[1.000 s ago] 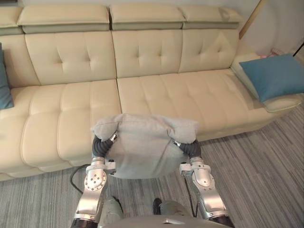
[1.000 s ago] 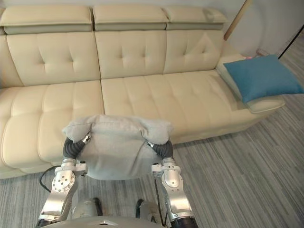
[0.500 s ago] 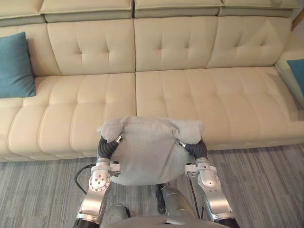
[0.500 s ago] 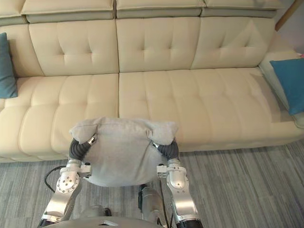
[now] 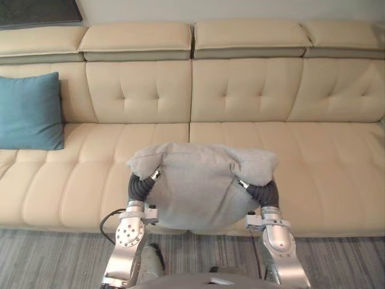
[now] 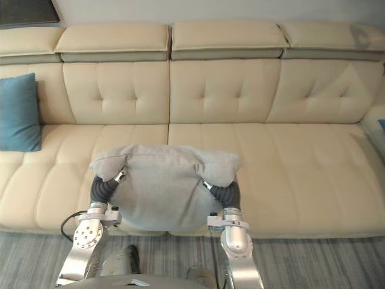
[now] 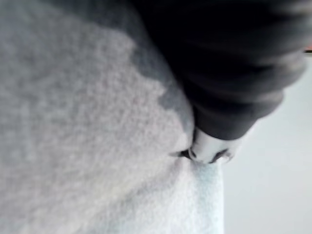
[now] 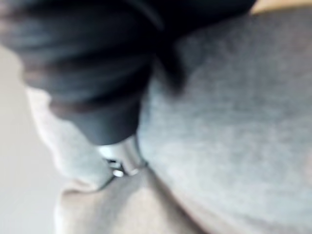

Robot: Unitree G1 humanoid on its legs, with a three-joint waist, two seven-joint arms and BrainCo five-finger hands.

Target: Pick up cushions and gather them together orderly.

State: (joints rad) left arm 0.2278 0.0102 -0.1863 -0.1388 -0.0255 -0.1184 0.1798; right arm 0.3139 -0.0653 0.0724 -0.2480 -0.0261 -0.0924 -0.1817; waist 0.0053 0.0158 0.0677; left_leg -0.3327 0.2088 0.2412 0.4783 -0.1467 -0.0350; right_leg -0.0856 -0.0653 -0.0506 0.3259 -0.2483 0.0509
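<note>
Grey striped carpet (image 5: 54, 259) runs along the near edge, in front of a long cream leather sofa (image 5: 325, 162). Above the carpet, the left robot hand (image 5: 139, 184) and the right robot hand (image 5: 265, 193) rise well apart from each other, with a grey cushion (image 5: 198, 186) carried between them. The left robot hand is tucked under the cushion's upper left corner and the right robot hand under its upper right corner, and the soft fabric flops down over each dark ribbed cover. Both robot hands are clamped on the fabric, though the cloth partly hides the grasp. Both wrist views show the grey fabric lying tight against the dark cover. The grey cushion shows in front of the sofa seat, about at the join between two seat sections; whether it touches the seat cannot be told. Further back, a teal cushion (image 5: 30, 111) stands upright at the sofa's left end, leaning on the backrest, well apart from the grey one. Behind the headrests is a pale wall (image 5: 240, 9), with a dark panel (image 5: 36, 12) at its left.
</note>
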